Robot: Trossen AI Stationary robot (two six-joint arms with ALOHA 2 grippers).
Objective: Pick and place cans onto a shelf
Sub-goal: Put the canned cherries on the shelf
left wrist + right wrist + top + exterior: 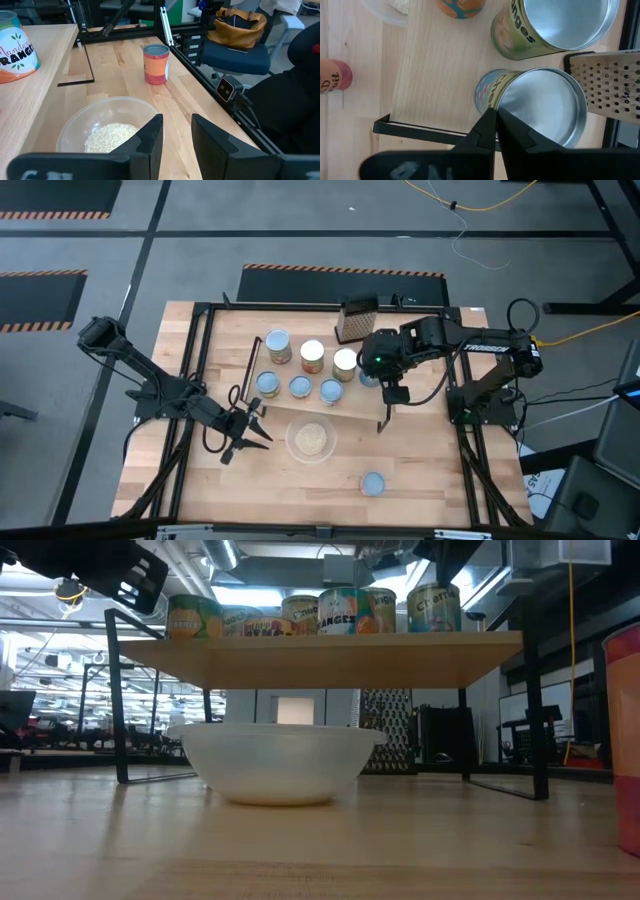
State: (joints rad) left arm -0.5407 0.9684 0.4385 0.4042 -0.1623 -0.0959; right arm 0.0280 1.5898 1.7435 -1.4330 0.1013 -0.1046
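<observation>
Roughly in the middle of the big wooden tabletop (420, 470), the low light-wood shelf on its thin black frame (300, 408) carries seven cans. Three taller tins, two with shiny silver-white tops (311, 356) and the left one with a blue-grey top, stand in a row along its far side, and three short tins with blue-grey tops (299, 387) sit in a row nearer the bowl. The seventh can, blue-labelled with a silver top (540, 100), stands at the shelf's right end beneath the right arm, close to the right edge and beside the dark perforated box grater (356, 320), which stands off the shelf at its far right corner.

The right gripper (496, 122) hovers directly over that end can, its two fingers pressed together and holding nothing; from the wrist view it seems to sit just above the can's rim, though I cannot tell whether it touches.

One more short can, pink-sided with a blue-grey top (373, 483), stands alone on the bare tabletop toward the near right, well apart from everything else, with free wood all round it.

A clear round bowl (310, 440) holding a shallow layer of pale rice-like grains (111, 136) sits just in front of the shelf's near edge. The left gripper (258, 430) is just left of the bowl, fingers spread apart and empty, pointing across the bowl toward the lone can.
</observation>
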